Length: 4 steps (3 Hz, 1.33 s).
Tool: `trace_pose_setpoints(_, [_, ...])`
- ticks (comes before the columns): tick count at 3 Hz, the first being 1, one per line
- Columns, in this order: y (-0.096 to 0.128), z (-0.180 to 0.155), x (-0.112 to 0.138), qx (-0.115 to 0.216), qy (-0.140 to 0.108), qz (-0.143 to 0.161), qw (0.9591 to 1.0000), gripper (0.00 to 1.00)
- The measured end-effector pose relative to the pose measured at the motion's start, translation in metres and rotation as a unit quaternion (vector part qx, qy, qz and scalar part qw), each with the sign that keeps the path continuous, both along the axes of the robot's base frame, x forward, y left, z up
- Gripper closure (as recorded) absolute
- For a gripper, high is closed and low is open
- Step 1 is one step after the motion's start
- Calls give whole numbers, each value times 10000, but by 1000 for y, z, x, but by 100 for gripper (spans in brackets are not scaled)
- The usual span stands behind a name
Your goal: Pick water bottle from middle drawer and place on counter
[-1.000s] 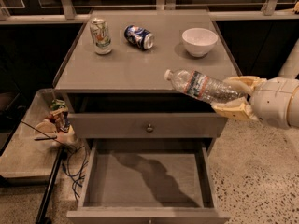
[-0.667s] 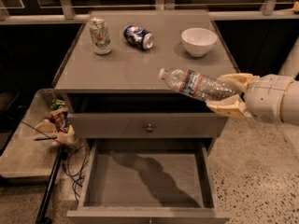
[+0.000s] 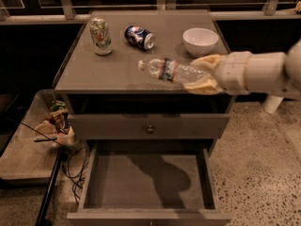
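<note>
Our tan two-finger gripper [image 3: 203,74] had its jaws clamped on the base end of the small clear ribbed plastic water bottle [image 3: 170,70], cap pointing away from them, out over the broad flat grey counter [image 3: 94,74], presumably so we could set it down there. Well below the jaws the wide shallow grey middle drawer [image 3: 117,182] sat open with nothing in it; the white round bowl [image 3: 200,40] just behind them looked empty too.

Your gripper [image 3: 192,74], above the counter's [image 3: 94,74] front right corner, has pale tan, wedge-shaped fingers [image 3: 207,60]. Your arm [image 3: 256,72] is cream-white, built of smooth cylindrical segments with a ringed collar.
</note>
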<state>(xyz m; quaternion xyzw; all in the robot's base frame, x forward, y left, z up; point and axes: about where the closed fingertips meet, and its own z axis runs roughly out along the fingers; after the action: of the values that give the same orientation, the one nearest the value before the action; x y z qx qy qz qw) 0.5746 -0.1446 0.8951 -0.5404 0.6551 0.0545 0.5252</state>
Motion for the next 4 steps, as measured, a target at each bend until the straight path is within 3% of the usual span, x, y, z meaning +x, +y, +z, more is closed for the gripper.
trace_pose_setpoints(1, [19, -6, 56, 5, 206, 73, 9998, 100])
trace_pose_setpoints(2, [46, -12, 100, 79, 474, -161, 9987, 100])
trace_pose_setpoints(3, [66, -9, 126, 395, 773, -410, 9954, 100])
trace_pose_setpoints(4, [78, -7, 132, 650, 1048, -471, 9913, 100])
